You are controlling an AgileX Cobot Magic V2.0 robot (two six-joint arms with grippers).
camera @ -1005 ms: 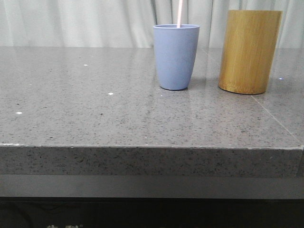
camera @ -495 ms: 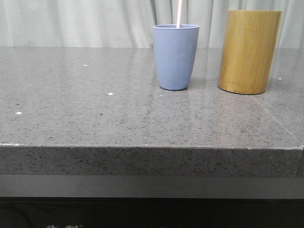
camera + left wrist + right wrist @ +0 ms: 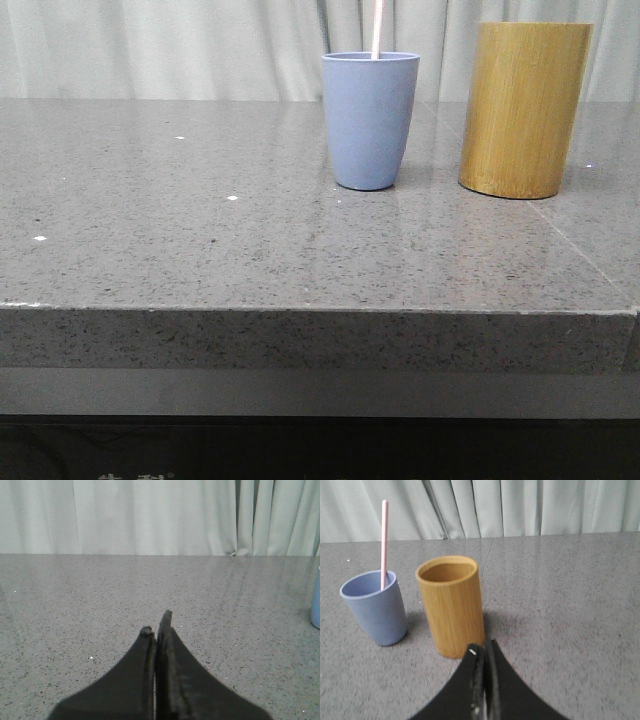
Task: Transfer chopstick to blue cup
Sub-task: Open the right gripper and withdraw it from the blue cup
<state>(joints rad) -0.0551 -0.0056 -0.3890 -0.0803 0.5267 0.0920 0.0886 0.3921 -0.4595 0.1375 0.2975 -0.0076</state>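
Observation:
The blue cup [image 3: 370, 118] stands upright on the grey stone table [image 3: 200, 240], also seen in the right wrist view [image 3: 375, 607]. A thin pale pink chopstick [image 3: 377, 28] stands in it, sticking up above the rim, as the right wrist view [image 3: 384, 542] shows too. My left gripper [image 3: 156, 630] is shut and empty, low over bare table far left of the cup, whose edge [image 3: 316, 605] just shows. My right gripper [image 3: 482, 652] is shut and empty, just short of the bamboo cylinder. Neither gripper shows in the front view.
A taller yellow-brown bamboo cylinder [image 3: 524, 108] stands right of the blue cup; in the right wrist view [image 3: 451, 605] it looks empty inside. Pale curtains hang behind the table. The table's front edge [image 3: 320, 312] runs across the front view.

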